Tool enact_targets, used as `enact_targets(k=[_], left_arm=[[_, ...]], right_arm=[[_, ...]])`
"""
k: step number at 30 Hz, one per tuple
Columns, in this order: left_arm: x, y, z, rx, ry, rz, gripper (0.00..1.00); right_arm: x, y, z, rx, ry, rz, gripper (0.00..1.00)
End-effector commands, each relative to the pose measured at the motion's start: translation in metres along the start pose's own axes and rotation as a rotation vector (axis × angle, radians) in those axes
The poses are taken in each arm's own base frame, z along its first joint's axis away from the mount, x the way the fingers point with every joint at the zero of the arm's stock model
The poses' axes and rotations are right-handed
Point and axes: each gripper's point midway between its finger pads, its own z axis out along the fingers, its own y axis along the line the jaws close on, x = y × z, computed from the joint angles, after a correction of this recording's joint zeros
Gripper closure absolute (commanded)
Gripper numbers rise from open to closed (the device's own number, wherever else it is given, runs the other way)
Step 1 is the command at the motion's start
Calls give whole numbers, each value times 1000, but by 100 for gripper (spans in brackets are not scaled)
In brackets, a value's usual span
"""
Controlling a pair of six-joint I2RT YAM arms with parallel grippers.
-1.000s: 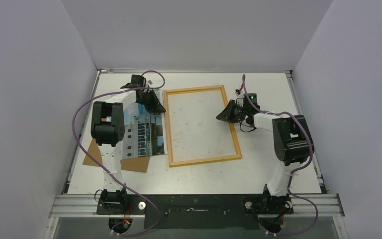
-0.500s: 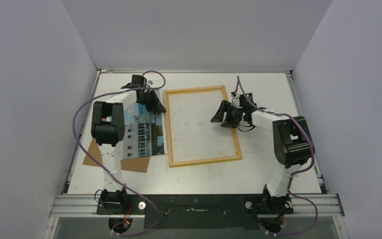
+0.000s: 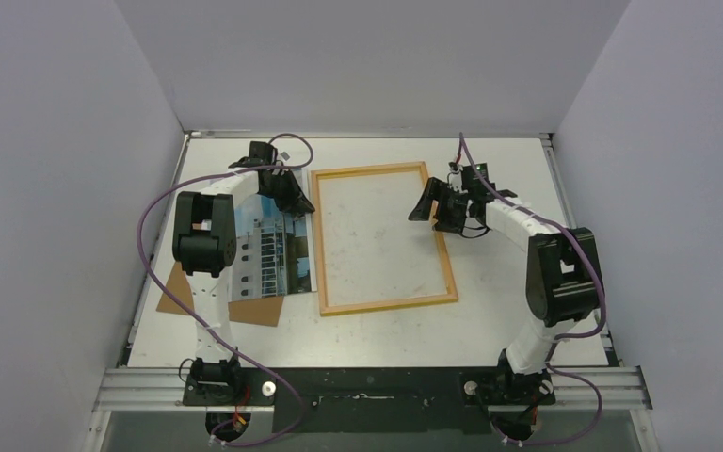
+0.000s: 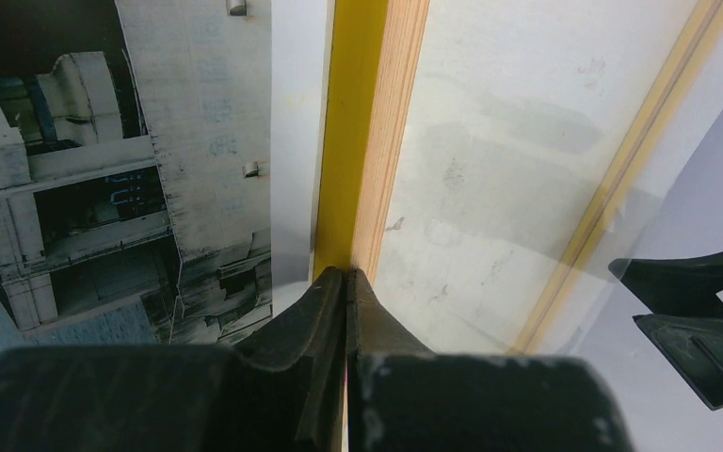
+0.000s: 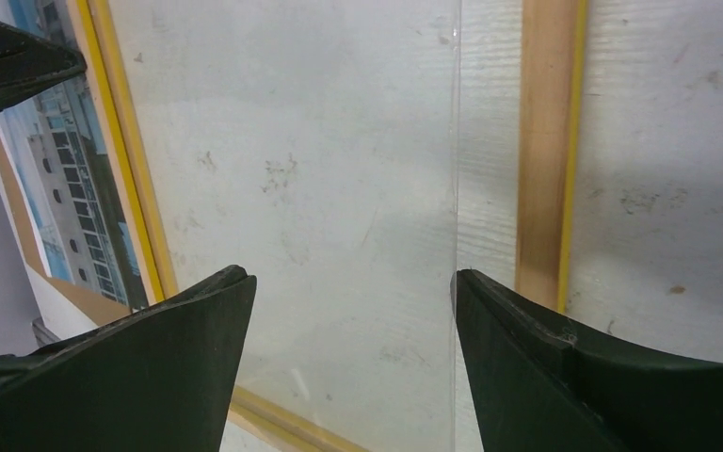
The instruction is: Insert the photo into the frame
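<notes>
The frame (image 3: 388, 303) lies mid-table with its light wood back up. A clear pane rests inside it, and the pane's edge stops short of the right rail (image 5: 546, 141). My left gripper (image 3: 297, 200) is shut at the frame's left rail near the far corner; in the left wrist view its tips (image 4: 346, 275) rest against the yellow-and-wood edge (image 4: 369, 141). The photo (image 3: 268, 254) of a white building lies face up left of the frame, as the left wrist view (image 4: 151, 141) also shows. My right gripper (image 3: 433, 211) hangs open over the frame's right side, nothing between its fingers (image 5: 348, 282).
A brown backing board (image 3: 177, 287) lies under the photo, sticking out at its near left. Grey walls close in the table on three sides. The arm bases and a metal rail (image 3: 367, 386) line the near edge.
My right gripper has opened, letting go at the frame's right rail, and has shifted slightly toward the far side. The left arm and the frame have not moved.
</notes>
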Motion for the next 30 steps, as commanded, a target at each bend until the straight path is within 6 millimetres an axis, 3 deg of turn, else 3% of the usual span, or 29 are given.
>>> enact_targets(k=[1,10,18,25,30], left_arm=[[18,29,19,-89,50,-12,100],[18,30,18,-87,48,-14,100],[16,26,17,-79,42,-10,100],[17,26,16,-79,46,-16,93],[21,29,16,-89,55,-19,91]], right_arm=[[-19,7,-19,12,-63,-42,22],[-32,6,-23,39,-118,-33,22],[-46,-20,-46,223,-209,-28,25],[-29,-48,-49,335,-148,-41,23],[-13,-55,-45,345,-99,-31,22]])
